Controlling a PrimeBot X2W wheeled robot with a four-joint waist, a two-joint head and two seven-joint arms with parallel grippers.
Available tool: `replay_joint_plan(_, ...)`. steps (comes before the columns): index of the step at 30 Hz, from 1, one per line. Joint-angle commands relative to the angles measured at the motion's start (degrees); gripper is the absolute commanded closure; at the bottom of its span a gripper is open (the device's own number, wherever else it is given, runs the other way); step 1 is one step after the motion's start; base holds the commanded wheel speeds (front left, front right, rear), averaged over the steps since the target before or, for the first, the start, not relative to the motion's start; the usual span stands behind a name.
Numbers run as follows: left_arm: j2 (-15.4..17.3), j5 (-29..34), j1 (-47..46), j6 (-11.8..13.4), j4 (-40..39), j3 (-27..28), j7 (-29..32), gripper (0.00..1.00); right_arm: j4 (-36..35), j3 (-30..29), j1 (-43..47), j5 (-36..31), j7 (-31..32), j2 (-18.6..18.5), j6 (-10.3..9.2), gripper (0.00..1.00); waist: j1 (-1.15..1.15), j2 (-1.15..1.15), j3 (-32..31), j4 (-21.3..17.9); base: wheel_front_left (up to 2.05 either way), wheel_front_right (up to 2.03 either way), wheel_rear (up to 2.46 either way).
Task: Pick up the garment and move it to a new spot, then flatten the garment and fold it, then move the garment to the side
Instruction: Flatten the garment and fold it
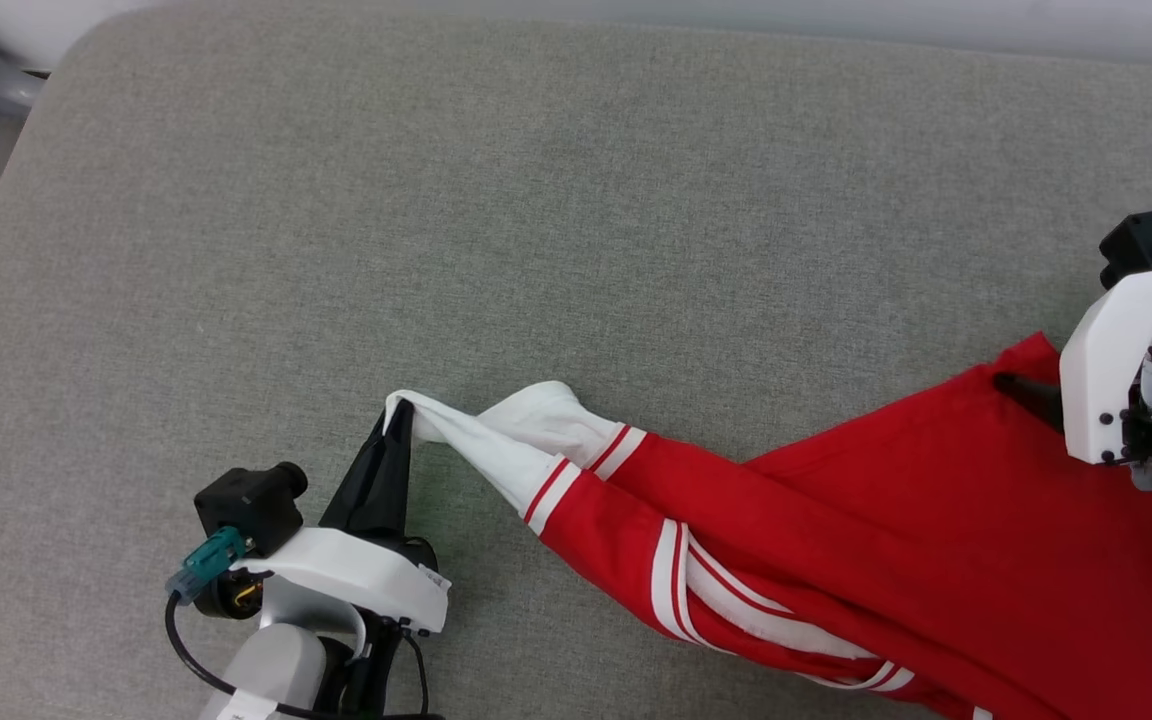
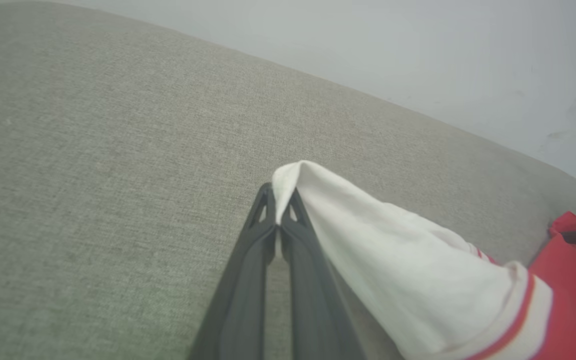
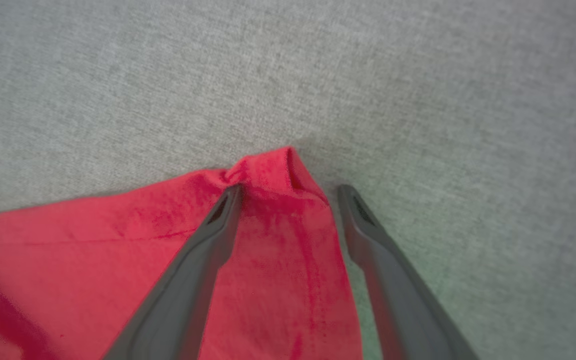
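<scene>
Here the garment (image 1: 886,520) lay stretched across the grey cushion (image 1: 536,200), long axis between hands: left hand (image 1: 398,418) pinched its white sleeve tip; right hand (image 3: 288,192), wide open, straddled its red corner

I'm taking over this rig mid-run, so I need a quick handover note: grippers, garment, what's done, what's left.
Left gripper: shut on the white sleeve tip of the garment, low over the grey padded surface.
Right gripper: open, one finger on each side of a red corner, not clamped.
Garment: bunched and twisted, strung between the two grippers on the near right of the surface.
Done: one sleeve gripped. Whether it was moved to a new spot cannot be told.
Left: close on the red corner, spread flat, fold, move aside.
</scene>
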Motion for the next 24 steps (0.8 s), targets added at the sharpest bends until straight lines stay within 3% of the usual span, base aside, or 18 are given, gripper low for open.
replay_joint_plan(1, -0.4, 0.1, -1.0, -0.3, 0.5, -0.2, -0.5, 1.00, 3.3, 2.6, 1.2, 2.0, 2.9, 0.7, 0.00, 0.00, -0.01, 0.00, 0.9, 0.7, 0.00, 0.00, 0.00)
replay_joint_plan(2, -0.4, 0.2, -1.2, -0.4, 0.7, -0.2, -0.6, 1.00, 4.7, 3.4, 1.6, 3.1, 4.4, 0.8, 0.00, 0.00, -0.01, 0.00, 1.0, 0.7, 0.00, 0.00, 0.00)
replay_joint_plan(3, -0.4, 0.2, -1.3, -0.4, 1.0, -0.1, -0.7, 1.00, 6.0, 4.1, 2.0, 3.9, 5.9, 1.0, 0.00, 0.54, -0.01, 0.00, 1.1, 0.7, 0.00, 0.00, 0.00)
replay_joint_plan(4, -0.4, 0.2, -1.4, -0.5, 1.3, 0.0, -0.8, 1.00, 6.8, 4.5, 2.2, 4.6, 6.7, 1.3, 0.00, 0.89, -0.01, 0.00, 1.1, 0.7, 0.00, 0.00, 0.00)
replay_joint_plan(5, -0.4, 0.2, -1.5, -0.5, 1.6, 0.1, -0.8, 1.00, 7.3, 4.8, 2.1, 5.3, 7.1, 1.6, 0.00, 1.00, -0.01, 0.00, 1.0, 0.6, 0.00, 0.00, 0.00)
replay_joint_plan(16, 1.3, 0.3, -3.1, 0.5, 3.4, 1.7, -1.0, 1.00, 7.2, 7.3, -4.4, 5.6, -1.6, -0.2, -0.04, 1.00, -0.01, 0.00, -4.0, -1.9, 0.00, 0.00, 0.00)
replay_joint_plan(24, 4.8, -0.2, -13.2, -1.0, 5.3, 3.5, 0.5, 1.00, 9.6, 4.4, -10.5, 2.7, -10.4, 1.2, -0.03, 1.00, -0.01, 0.00, -7.4, -5.3, 0.00, 0.00, 0.00)
